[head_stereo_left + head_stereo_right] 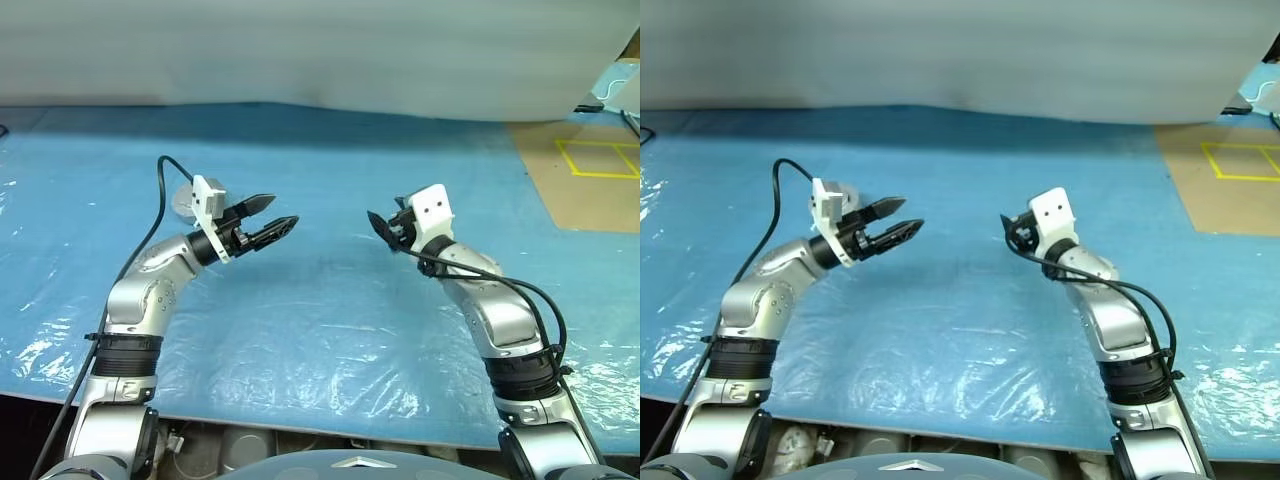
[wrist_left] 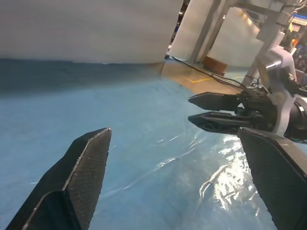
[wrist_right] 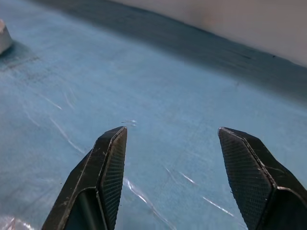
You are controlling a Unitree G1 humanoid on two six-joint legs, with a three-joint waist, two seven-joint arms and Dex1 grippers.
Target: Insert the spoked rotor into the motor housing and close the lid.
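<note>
Black-fingered left end effector spread wide, empty, raised over desk. Right end effector also parted, empty, facing left one, well apart. Blue plastic sheet covers desk. Round grey part, partly hidden behind left wrist, identity unclear.

No readable text, labels, brands or numbers on anything in view

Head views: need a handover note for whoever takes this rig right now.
Grippers: left gripper jaws open, empty, above the blue sheet; right gripper jaws open, empty, pointing toward it.
Parts: a round grey part lies on the sheet behind the left gripper, mostly hidden; can't tell which one.
Done: can't confirm.
Left: inspect that part for seated rotor and shut lid.
</note>
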